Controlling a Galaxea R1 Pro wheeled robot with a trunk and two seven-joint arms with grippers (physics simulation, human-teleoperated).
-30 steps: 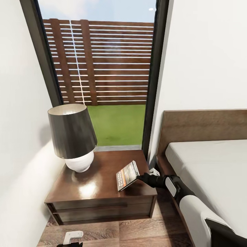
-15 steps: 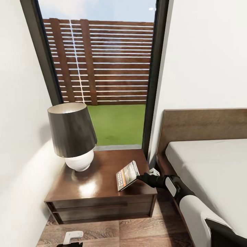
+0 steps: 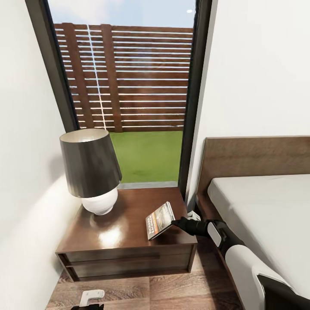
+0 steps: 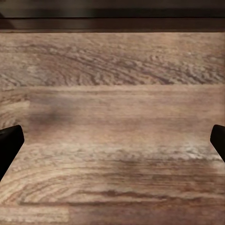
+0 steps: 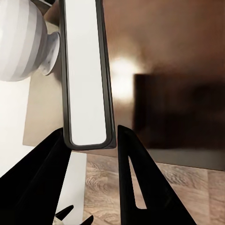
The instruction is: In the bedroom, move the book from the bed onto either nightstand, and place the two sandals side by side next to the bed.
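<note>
Beside the table lamp [image 3: 91, 172], the right gripper [image 3: 174, 224] holds the book [image 3: 160, 220] tilted over the nightstand [image 3: 125, 234], jaws clamped on its lower edge; the placing step looks nearly done, and the next move calls for lowering it flat and letting go. The left gripper [image 4: 112, 140] hangs wide open over the plank floor [image 4: 112, 93]. The bed [image 3: 267, 206], right of the nightstand, is cut off.

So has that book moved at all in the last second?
No. The book sits tilted in the right claw at the same spot over the nightstand, equally far from the lamp as before.
</note>
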